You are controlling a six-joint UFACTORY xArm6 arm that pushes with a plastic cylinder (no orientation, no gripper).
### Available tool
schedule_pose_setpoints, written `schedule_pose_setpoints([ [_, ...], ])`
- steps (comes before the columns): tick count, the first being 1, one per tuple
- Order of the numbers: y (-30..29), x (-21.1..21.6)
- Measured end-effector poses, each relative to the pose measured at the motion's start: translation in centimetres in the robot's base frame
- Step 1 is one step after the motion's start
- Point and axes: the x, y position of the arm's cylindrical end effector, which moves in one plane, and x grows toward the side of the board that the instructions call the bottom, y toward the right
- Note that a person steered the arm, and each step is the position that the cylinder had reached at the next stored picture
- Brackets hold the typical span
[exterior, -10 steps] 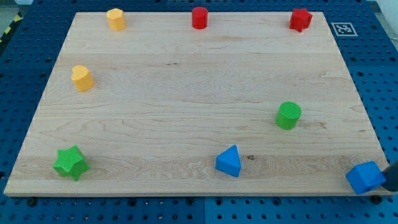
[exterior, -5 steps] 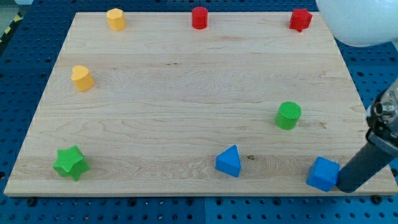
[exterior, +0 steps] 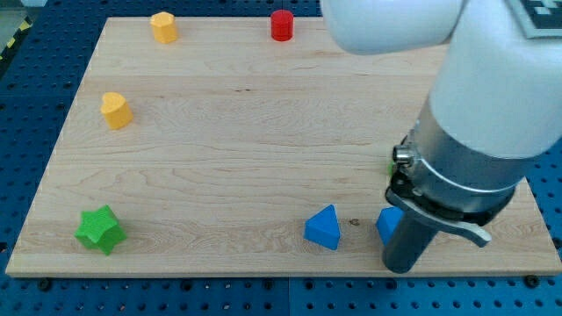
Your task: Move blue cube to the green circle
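My tip [exterior: 402,266] is near the board's bottom edge, right of centre. The blue cube [exterior: 387,224] sits just above and left of the tip, touching the rod, and is mostly hidden behind it. Only its left part shows. The green circle block is almost entirely hidden behind the arm; a thin green sliver [exterior: 392,163] shows at the arm's left edge, above the cube. A blue triangular block [exterior: 323,227] lies left of the cube.
A green star [exterior: 99,229] lies at the bottom left. A yellow block [exterior: 115,110] is at the left, another yellow block [exterior: 162,26] at the top left. A red cylinder [exterior: 281,25] is at the top centre. The arm's body [exterior: 492,96] covers the board's right side.
The arm has swept in from the right, pushing the blue cube leftward along the bottom edge. The arm now hides the green circle and the red block at the top right.
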Motion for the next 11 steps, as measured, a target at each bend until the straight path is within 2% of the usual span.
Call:
schedule_pose_setpoints([
  [4,0.3,-0.2],
  [11,2.2,-6.1],
])
